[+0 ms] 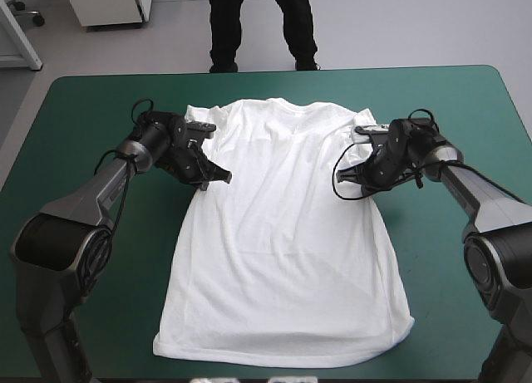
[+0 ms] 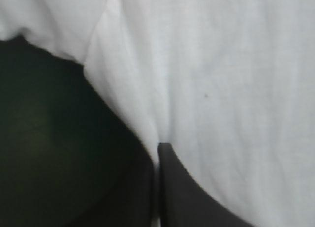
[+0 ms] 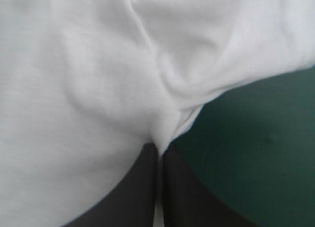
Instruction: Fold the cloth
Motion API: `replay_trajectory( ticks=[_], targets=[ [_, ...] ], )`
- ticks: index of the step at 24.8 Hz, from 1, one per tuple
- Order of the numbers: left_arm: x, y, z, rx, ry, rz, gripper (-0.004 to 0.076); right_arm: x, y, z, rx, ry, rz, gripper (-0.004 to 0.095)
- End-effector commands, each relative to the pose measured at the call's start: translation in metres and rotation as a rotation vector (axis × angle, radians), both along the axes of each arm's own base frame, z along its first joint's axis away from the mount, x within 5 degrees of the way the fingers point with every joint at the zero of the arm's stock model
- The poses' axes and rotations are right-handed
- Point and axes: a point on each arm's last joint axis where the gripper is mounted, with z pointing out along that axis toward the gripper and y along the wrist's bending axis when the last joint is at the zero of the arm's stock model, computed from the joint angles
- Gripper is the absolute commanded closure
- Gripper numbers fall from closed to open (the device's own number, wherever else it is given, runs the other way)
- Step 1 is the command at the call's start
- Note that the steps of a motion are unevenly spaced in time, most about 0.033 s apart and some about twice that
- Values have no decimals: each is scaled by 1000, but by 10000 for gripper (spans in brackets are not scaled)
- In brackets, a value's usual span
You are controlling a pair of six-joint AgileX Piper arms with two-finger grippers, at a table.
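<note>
The left gripper (image 2: 158, 149) is clenched on the T-shirt (image 1: 283, 233), with a pinch of its side edge drawn up between the black fingers. The right gripper (image 3: 160, 149) is clamped the same way on the opposite edge, where the cloth puckers into a small fold. Both grips sit just below the sleeves (image 1: 198, 117).

The shirt lies spread flat in the middle of the teal-green cover (image 1: 465, 109), collar toward the far edge and hem toward the near one.

The step looks like the first grasp before a fold; no part of the cloth is turned over yet. The next move probably calls for raising both pinches together and carrying them evenly, so the sheet neither drags nor slips free.

The arms mirror each other. Each reaches forward from a near corner, wrist low over the table, fingers aimed inward at the shirt.
</note>
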Motion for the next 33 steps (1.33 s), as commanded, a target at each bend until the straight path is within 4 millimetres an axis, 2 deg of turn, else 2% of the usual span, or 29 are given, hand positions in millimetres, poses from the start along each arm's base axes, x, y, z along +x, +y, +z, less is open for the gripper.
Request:
replay_trajectory(
  ticks=[1,6,10,14,18,22,25,29,33],
  targets=[
    [-12,-1,70,-63,-166,-23,733,-3,-3,73,9,-195,19,925],
    [-25,6,122,-47,-276,-35,733,-13,-5,139,42,-342,21,925],
    [-49,17,190,-52,-452,-34,733,-37,-11,200,51,-461,27,925],
    [-78,25,249,-104,-631,-27,733,-62,-17,245,74,-569,29,925],
    [-101,32,285,-136,-748,-22,733,-82,-22,275,93,-660,28,925],
    [-122,38,310,-167,-839,-19,733,-101,-26,299,110,-738,26,925],
    [-123,38,312,-170,-850,-19,733,-101,-28,302,101,-760,22,925],
    [-119,38,313,-171,-876,-14,733,-92,-26,301,95,-798,19,925],
    [-100,34,315,-174,-990,0,733,-68,-26,300,57,-916,-1,925]
  ],
)
